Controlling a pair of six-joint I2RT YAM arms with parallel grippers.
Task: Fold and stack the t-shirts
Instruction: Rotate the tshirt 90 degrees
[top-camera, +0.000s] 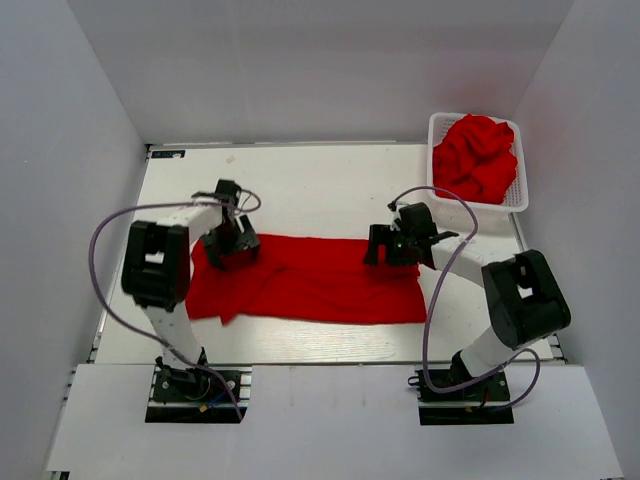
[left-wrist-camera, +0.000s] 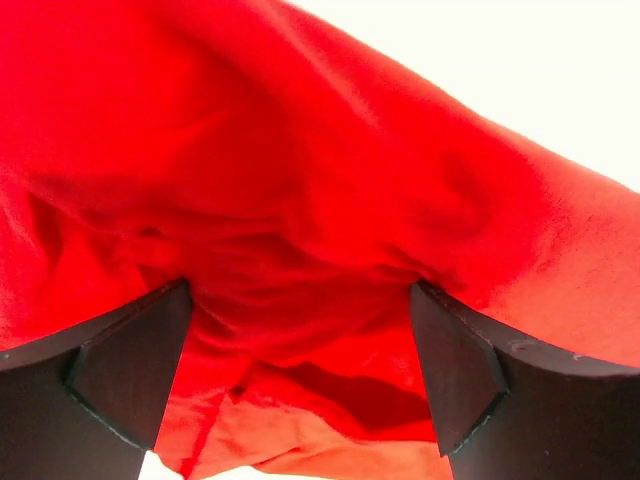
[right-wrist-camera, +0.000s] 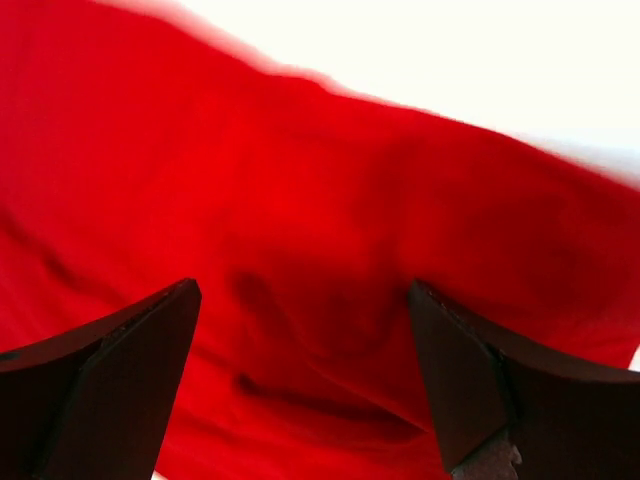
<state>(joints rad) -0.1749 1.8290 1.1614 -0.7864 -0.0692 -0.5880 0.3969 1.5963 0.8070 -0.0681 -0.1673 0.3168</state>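
Both the left gripper (top-camera: 232, 243) and right gripper (top-camera: 384, 247) gape wide over the spread t-shirt (top-camera: 320, 285) (gripping nothing), so uneven pinches could bunch the fold.

— The spread t-shirt (top-camera: 320, 285)?
— Soft red cloth, matt, faintly fuzzy, lying in creases.
— The worktop (top-camera: 320, 185)?
— Smooth and pale, with a slight sheen.
— The basket (top-camera: 485, 204)?
— White plastic lattice, lightly glossy. The left gripper (left-wrist-camera: 300, 340) has smooth, matt black fingers (left-wrist-camera: 130, 375).
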